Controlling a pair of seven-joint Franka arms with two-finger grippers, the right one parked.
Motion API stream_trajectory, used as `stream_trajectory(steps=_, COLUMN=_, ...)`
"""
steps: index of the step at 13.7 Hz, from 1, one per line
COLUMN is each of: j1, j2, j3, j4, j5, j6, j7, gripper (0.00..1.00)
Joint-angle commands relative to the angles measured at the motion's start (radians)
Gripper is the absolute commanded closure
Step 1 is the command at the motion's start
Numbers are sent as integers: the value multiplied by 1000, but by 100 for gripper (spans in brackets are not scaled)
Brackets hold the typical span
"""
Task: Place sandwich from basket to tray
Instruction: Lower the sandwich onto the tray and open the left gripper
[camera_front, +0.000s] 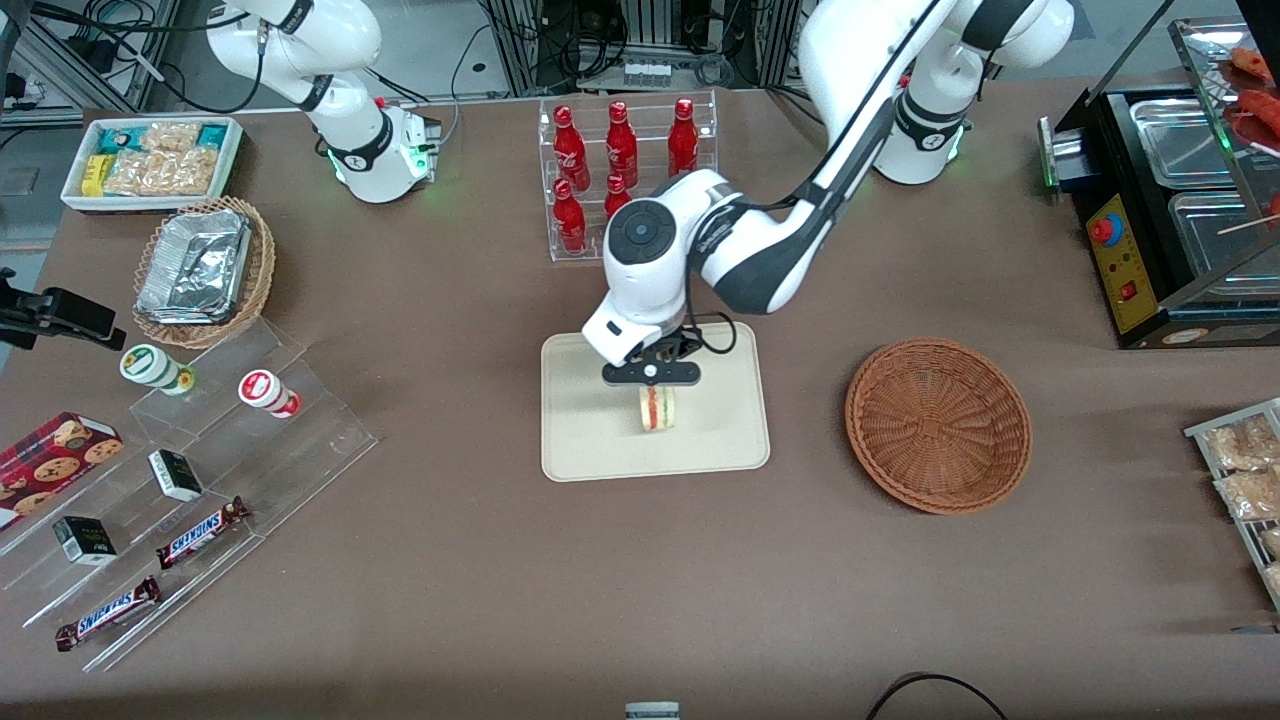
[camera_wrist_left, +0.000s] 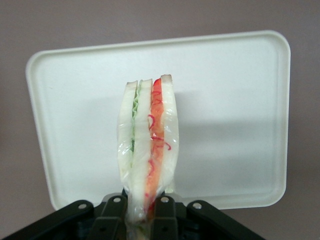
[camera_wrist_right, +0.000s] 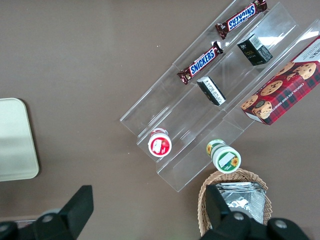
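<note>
1. Holding the sandwich (camera_wrist_left: 148, 145) in the end effector (camera_front: 650, 388), fingers (camera_wrist_left: 114, 212) clamped onto the wedge's wrapped end, bread faces pressed between the pads.
2. Holding the sandwich out from the end effector, long axis roughly level toward the tray's front edge, red and green filling edge facing the front camera.
3. Holding it over the middle of the tray, near the centre of the counter (camera_front: 480, 590), roughly midway between its front and back edges.
4. Judging contact between sandwich tip and tray surface: cannot tell from these views.
5. Leaving the basket (camera_front: 938, 424) empty, well apart toward the working arm's end of the counter.
6. Judging progress: transfer nearly complete, release not yet made.
7. Judging the coming move: lowering straight down, then spreading the fingers; standing on its narrow edge, the wedge likely tipping onto a bread face within the rim.
</note>
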Motion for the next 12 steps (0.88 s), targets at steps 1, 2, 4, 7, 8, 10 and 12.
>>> stream_trajectory(steps=1, j1=-30, j2=72, j3=12, j4=36, j5=17, j6=62, j7=-11, gripper=100)
stream_trajectory(steps=2, j1=-39, j2=95, j3=14, j4=36, j5=21, j6=74, j7=-34, gripper=100)
stream_trajectory(steps=4, j1=-50, j2=120, j3=14, j4=36, j5=24, j6=84, j7=-51, gripper=100)
stream_trajectory(steps=7, j1=-67, j2=143, j3=18, j4=33, j5=35, j6=84, j7=-80, gripper=100)
stream_trajectory(steps=8, j1=-67, j2=144, j3=18, j4=35, j5=53, j6=84, j7=-89, gripper=65)
stream_trajectory(steps=10, j1=-65, j2=137, j3=18, j4=35, j5=75, j6=79, j7=-98, gripper=0)
stream_trajectory(steps=12, j1=-61, j2=112, j3=18, j4=39, j5=73, j6=65, j7=-100, gripper=0)
